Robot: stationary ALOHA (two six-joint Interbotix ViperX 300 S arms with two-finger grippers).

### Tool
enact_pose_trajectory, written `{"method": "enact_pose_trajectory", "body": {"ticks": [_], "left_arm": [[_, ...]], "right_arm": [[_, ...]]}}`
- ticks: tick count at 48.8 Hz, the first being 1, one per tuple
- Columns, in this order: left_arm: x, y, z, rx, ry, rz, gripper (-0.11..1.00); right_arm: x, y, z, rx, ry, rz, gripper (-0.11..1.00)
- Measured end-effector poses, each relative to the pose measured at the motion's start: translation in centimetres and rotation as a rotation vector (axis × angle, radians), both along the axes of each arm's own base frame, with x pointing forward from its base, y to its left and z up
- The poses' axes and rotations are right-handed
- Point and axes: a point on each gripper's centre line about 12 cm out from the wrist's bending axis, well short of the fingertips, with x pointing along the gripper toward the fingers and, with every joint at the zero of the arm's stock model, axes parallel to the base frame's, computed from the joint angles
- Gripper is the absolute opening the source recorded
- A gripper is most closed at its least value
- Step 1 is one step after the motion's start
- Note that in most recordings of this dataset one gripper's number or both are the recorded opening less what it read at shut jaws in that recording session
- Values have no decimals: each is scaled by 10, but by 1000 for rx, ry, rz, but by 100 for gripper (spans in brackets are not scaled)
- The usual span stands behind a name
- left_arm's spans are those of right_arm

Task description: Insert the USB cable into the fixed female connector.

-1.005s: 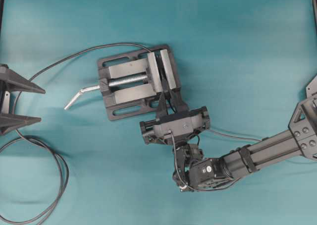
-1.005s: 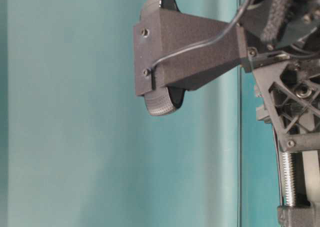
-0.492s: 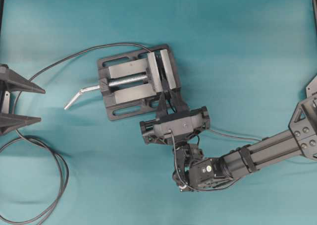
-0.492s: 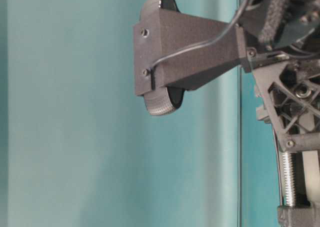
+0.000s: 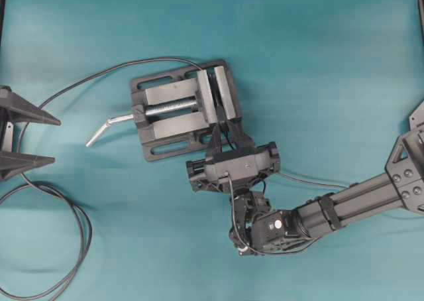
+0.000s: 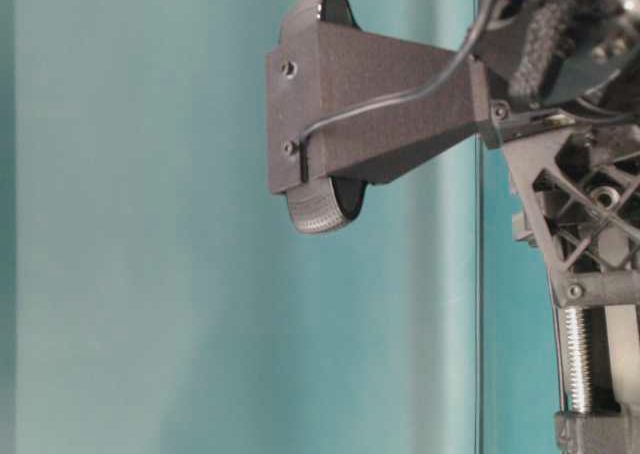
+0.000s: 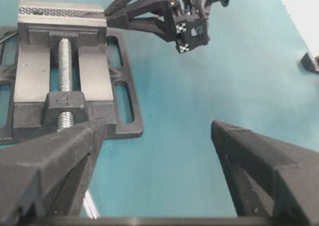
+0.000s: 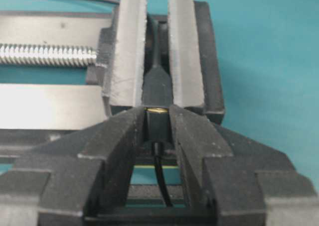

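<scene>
Even, diffuse overhead light on the bench point(image 5: 331, 62); shadows soft and faint. Mild glare on the vise point(image 8: 184, 52) faces. In the left wrist view the near pincer point(image 7: 154, 186) fingers are blurred. Table-level view slightly soft.

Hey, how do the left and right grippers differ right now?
The left gripper sits at the table's left edge with fingers spread wide and nothing between them; the right gripper has its fingers close together around the USB plug. The left is away from the vise; the right is at the vise jaws, where the connector is clamped. The left points across the table toward the vise; the right reaches in from the other side. Both are black.
</scene>
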Motion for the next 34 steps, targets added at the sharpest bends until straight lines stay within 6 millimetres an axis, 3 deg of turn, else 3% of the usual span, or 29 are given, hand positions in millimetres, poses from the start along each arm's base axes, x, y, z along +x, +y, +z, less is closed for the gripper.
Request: {"method": "enact_pose_trajectory", "body": {"ticks": [34], "left_arm": [[0,0,0,1,0,0,99]], "right_arm": [[1,18,-1,27,-4,53,37]]}}
